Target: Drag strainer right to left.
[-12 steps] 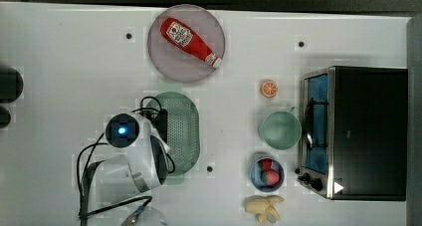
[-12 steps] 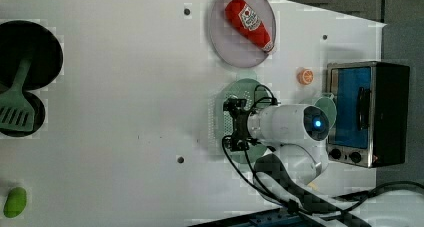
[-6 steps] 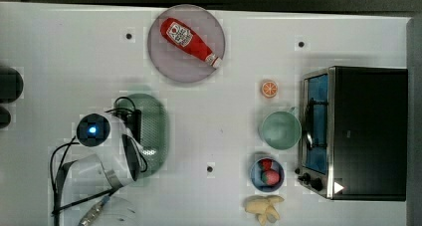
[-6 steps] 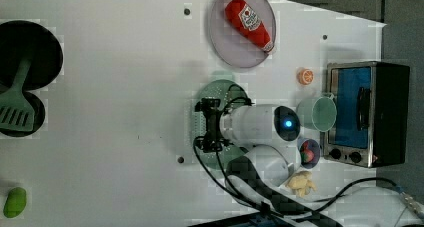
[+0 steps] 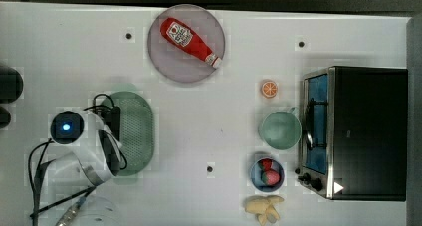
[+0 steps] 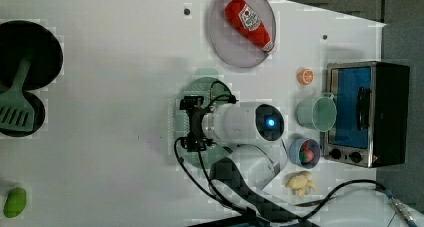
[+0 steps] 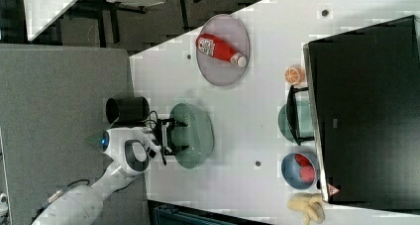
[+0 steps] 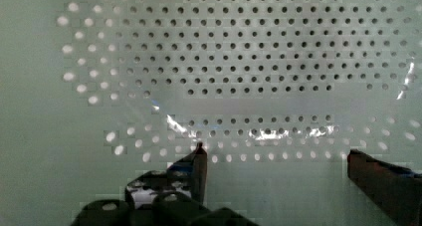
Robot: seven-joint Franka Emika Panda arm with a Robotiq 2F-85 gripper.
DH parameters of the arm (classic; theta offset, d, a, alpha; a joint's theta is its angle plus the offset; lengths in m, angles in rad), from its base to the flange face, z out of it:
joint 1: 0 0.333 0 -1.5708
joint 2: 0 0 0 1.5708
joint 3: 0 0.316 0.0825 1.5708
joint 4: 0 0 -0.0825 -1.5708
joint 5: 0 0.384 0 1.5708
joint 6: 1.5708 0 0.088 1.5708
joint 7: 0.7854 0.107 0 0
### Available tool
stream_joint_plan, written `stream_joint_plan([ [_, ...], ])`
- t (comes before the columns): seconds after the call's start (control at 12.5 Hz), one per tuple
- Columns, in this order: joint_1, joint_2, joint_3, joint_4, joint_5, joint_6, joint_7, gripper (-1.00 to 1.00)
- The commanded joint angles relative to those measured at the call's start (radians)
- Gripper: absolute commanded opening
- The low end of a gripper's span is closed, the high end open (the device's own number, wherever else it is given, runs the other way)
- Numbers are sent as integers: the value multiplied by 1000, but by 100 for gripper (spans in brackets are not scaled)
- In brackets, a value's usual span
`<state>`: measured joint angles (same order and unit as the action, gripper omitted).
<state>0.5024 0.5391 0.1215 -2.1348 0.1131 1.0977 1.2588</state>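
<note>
So the one toaster oven [image 5: 366, 131] sat at the top view's right, no readable writing anywhere, ketchup bottle [image 5: 190, 41] label too blurry. One strainer [image 5: 133, 131] sat at the top view's left, gripper [image 8: 276, 159] spread wide inside it, gripping nothing.

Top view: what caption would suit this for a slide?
Arm's open tool reaches into the strainer, far from the oven at the top view's right.
</note>
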Motion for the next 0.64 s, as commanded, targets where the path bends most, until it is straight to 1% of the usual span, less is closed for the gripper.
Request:
stream_joint_plan([
  [0.08,49,36,5,66,19,6,85,100],
  [0.32,78,67,5,115,19,5,86,100],
  [0.64,103,95,5,159,22,-3,89,100],
])
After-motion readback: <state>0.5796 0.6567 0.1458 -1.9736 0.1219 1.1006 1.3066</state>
